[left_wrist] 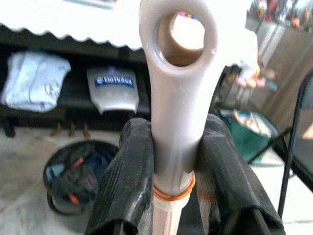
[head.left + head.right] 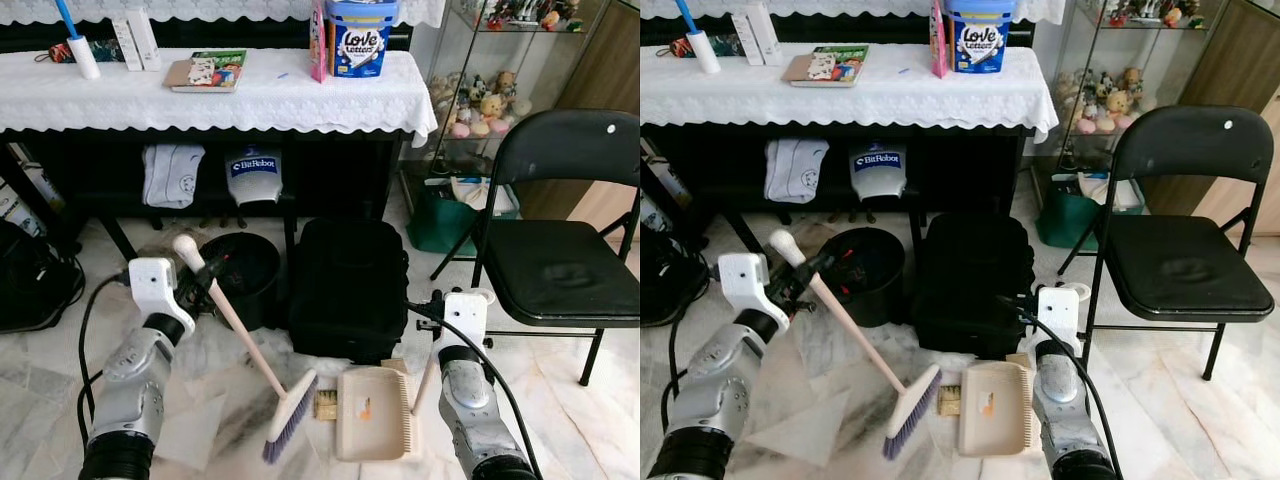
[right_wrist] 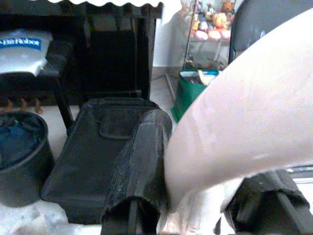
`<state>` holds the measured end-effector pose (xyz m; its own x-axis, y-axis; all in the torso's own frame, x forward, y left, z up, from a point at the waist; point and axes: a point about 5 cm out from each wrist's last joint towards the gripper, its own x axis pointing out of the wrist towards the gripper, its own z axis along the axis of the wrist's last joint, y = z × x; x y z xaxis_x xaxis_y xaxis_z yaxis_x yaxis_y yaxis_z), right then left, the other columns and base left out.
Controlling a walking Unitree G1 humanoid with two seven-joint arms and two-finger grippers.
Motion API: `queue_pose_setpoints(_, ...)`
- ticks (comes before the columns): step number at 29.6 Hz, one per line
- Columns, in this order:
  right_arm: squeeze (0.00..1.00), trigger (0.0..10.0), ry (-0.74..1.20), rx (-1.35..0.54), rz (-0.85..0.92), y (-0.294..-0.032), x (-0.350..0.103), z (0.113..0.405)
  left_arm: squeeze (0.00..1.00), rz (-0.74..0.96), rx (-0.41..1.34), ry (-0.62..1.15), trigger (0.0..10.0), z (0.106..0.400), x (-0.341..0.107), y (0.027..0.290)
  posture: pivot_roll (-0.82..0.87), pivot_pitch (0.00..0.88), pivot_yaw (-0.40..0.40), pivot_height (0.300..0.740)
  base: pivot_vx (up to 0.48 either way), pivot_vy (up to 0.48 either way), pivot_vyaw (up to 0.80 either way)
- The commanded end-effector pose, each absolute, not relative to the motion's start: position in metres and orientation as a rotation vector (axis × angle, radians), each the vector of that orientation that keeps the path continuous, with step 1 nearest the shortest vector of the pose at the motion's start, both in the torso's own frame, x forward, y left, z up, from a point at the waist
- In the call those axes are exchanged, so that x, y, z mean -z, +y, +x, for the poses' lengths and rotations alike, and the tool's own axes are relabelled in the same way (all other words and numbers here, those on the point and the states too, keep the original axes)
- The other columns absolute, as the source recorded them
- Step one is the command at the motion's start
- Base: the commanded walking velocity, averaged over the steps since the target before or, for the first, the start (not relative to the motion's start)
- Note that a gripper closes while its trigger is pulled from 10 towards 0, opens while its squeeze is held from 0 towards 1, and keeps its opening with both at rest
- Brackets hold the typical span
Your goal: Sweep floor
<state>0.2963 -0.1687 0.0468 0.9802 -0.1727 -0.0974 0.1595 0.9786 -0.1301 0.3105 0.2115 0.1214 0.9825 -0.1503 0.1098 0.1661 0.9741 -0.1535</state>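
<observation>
Left hand (image 1: 173,161) is gripping the brush (image 2: 240,340) near the top of its pale handle, fingers (image 1: 127,181) clamped on both sides just below the hanging hole. Handle is slanting down toward the robot's right, with the purple bristles resting on the marble floor (image 2: 560,400). Right hand (image 3: 195,196) is closing on the dustpan (image 2: 375,412) handle, a black finger pressing each side; the beige pan is lying flat on the floor just beside the bristles. A small brownish scrap (image 2: 325,404) is sitting between brush head and pan lip, touching or nearly touching the pan.

Step in hand looks like sweeping the scrap into the pan. To do it well: keeping the pan lip pressed flat to the floor, drawing the bristles in a short low stroke toward the pan, not flicking. The black bag (image 2: 348,290) and black bin (image 2: 245,275) are standing close behind, so strokes should be staying short. The folding chair (image 2: 560,260) is well apart.
</observation>
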Motion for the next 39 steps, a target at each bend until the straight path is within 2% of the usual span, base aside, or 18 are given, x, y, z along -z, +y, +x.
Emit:
queue_pose_setpoints(1, 0.00, 10.0, 0.012, 0.162, -0.109, -0.167, -0.065, 0.304, 0.00, -0.184, 0.129, -0.169, 10.0, 0.313, -0.138, 0.216, 0.01, 0.003, 0.004, 0.740, 0.000, 0.000, 0.00)
queue_pose_setpoints(7, 0.00, 10.0, 0.006, 0.162, -0.106, -0.166, -0.069, 0.308, 0.00, -0.177, 0.023, -0.137, 10.0, 0.305, -0.120, 0.211, 0.00, 0.012, -0.001, 0.740, 0.000, 0.000, 0.00)
queue_pose_setpoints(19, 0.00, 10.0, -0.026, 0.180, -0.086, -0.166, -0.070, 0.306, 0.00, -0.139, -0.075, -0.142, 10.0, 0.301, -0.111, 0.211, 0.00, 0.030, -0.005, 0.740, 0.000, 0.000, 0.00)
queue_pose_setpoints(32, 0.00, 10.0, -0.042, 0.192, -0.092, -0.169, -0.075, 0.307, 0.00, -0.087, -0.099, -0.134, 10.0, 0.304, -0.110, 0.209, 0.00, 0.044, -0.007, 0.740, 0.000, 0.000, 0.00)
queue_pose_setpoints(39, 0.00, 10.0, -0.059, 0.197, -0.089, -0.170, -0.079, 0.308, 0.00, -0.086, -0.097, -0.137, 10.0, 0.306, -0.110, 0.208, 0.00, 0.048, -0.009, 0.740, 0.000, -0.432, 0.00)
